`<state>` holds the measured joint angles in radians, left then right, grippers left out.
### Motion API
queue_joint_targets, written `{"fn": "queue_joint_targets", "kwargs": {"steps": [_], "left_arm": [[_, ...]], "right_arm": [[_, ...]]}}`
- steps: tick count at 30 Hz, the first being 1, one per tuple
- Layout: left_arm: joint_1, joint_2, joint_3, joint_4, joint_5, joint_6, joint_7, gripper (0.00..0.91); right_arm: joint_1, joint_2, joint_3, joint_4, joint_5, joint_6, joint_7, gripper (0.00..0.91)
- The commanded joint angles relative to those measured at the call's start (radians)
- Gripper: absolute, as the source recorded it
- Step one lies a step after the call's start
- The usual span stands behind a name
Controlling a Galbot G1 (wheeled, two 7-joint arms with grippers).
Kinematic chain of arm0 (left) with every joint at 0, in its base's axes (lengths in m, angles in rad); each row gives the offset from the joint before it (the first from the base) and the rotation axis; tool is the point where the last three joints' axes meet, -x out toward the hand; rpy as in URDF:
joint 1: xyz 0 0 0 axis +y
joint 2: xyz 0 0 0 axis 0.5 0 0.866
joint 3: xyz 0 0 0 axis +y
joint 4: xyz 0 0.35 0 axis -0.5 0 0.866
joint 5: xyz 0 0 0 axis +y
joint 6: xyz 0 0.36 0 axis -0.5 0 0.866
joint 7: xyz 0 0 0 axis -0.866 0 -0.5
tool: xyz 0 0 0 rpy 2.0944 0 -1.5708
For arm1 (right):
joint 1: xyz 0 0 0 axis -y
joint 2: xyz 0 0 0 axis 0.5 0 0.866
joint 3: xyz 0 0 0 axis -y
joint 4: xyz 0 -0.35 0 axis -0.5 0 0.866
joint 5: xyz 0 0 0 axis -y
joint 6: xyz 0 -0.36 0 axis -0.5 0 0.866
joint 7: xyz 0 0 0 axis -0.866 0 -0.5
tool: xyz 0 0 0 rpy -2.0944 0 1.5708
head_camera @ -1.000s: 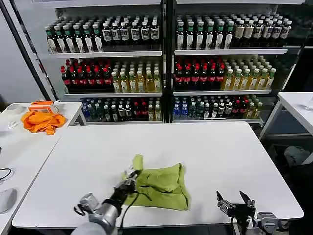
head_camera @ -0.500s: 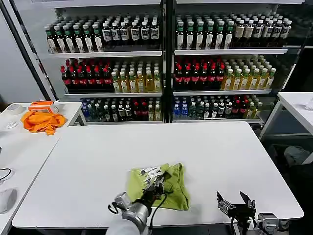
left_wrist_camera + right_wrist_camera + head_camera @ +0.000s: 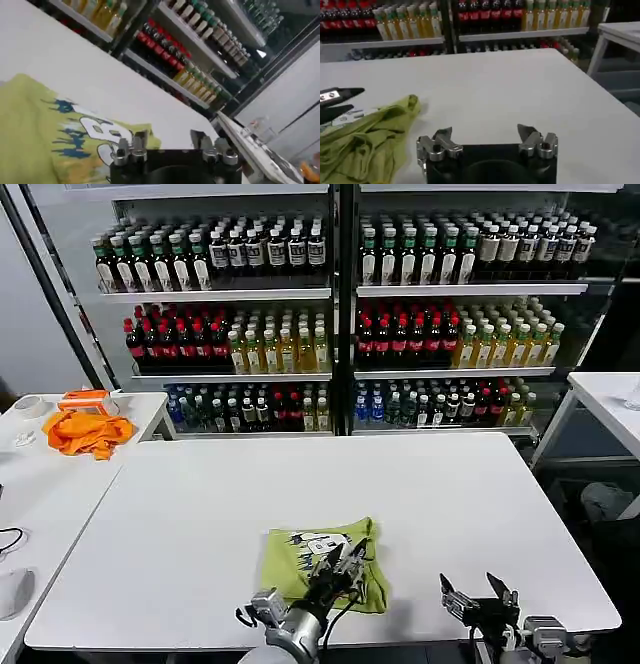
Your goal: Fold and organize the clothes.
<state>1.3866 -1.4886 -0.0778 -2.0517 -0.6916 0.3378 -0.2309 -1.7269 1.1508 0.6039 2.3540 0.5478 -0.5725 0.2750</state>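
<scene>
**Shirt folded over, tidy-up left**

You have one lime-green T-shirt lying at 6 o'clock on the white worktop, doubled over with the print facing up. Left gripper sits over the shirt's near edge, jaws spread, nothing pinched. Right gripper waits at 5 o'clock, well apart from the shirt, jaws spread. My read: roughly halfway; the bundle looks uneven, further folds and squaring remain. One orange cloth at 10 o'clock.
</scene>
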Motion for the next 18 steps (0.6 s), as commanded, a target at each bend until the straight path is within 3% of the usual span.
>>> {"fn": "queue_joint_targets", "kwargs": {"steps": [1, 7, 18], "left_arm": [[0.098, 0.118, -0.254, -0.111, 0.046, -0.015, -0.015, 0.907], [0.128, 0.195, -0.396, -0.041, 0.015, 0.006, -0.043, 0.907], [0.074, 0.158, -0.286, 0.014, 0.014, 0.045, 0.0, 0.907]], "right_arm": [[0.017, 0.002, -0.008, -0.009, 0.001, -0.001, 0.0, 0.907], [0.027, 0.008, -0.016, -0.018, 0.0, -0.002, 0.001, 0.907], [0.025, 0.013, -0.012, -0.011, -0.001, -0.005, 0.003, 0.907]]}}
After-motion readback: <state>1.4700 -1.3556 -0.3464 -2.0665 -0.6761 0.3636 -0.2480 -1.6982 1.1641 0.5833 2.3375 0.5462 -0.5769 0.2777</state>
